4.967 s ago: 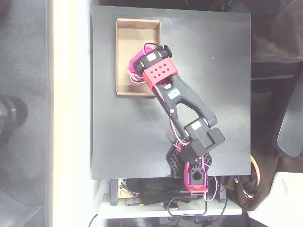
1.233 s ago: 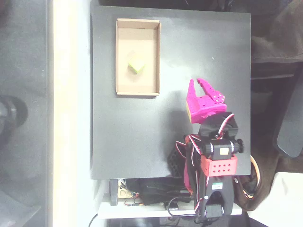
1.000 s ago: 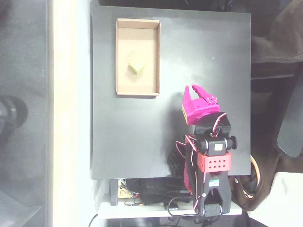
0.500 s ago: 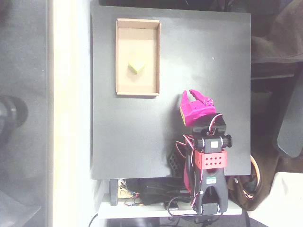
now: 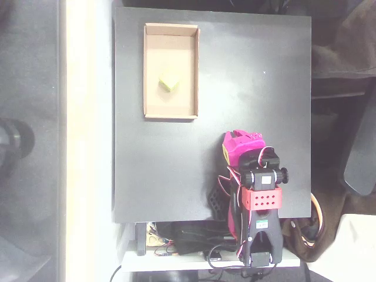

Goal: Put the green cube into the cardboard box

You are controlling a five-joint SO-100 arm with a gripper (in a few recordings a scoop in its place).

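Note:
The green cube (image 5: 169, 82) lies inside the cardboard box (image 5: 148, 70), near the middle of its floor, touching no wall. The box sits at the upper left of the black table. My magenta gripper (image 5: 239, 137) is folded back close to the arm's base at the lower right of the table, far from the box. Its fingers have come together and nothing is held between them.
The black table top (image 5: 252, 70) is bounded by a pale strip on the left and dark chairs on the right. The arm's base and cables (image 5: 235, 223) sit at the table's bottom edge.
The arm left the cube in the box and pulled back toward its base. Then the gripper moved down and left, and its fingers closed.

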